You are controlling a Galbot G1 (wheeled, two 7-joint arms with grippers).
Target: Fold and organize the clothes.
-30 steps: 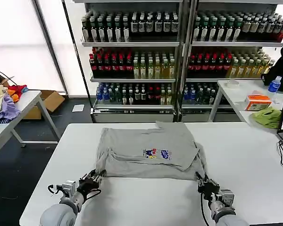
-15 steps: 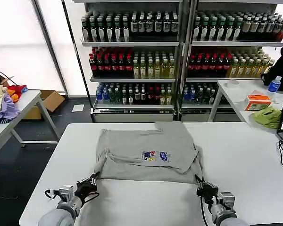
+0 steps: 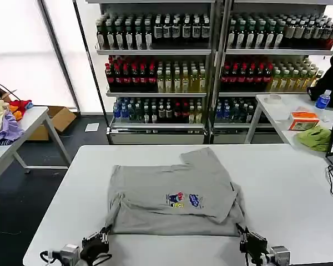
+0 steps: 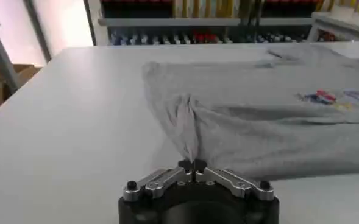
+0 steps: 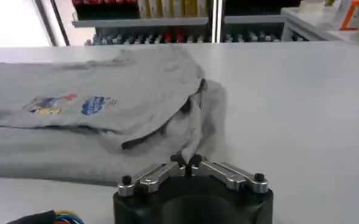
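the shirt [image 3: 172, 199] is light grey, with a small print [image 3: 183, 200] in blue, red and yellow on the chest. the table [image 3: 288, 183] under it is white. the left gripper [image 4: 192, 166] and the right gripper [image 5: 186, 161] are black with silver-grey fingers.

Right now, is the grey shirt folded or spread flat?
Partly folded: the grey shirt has a layer doubled over its body, both near corners pinched by the left gripper and right gripper.
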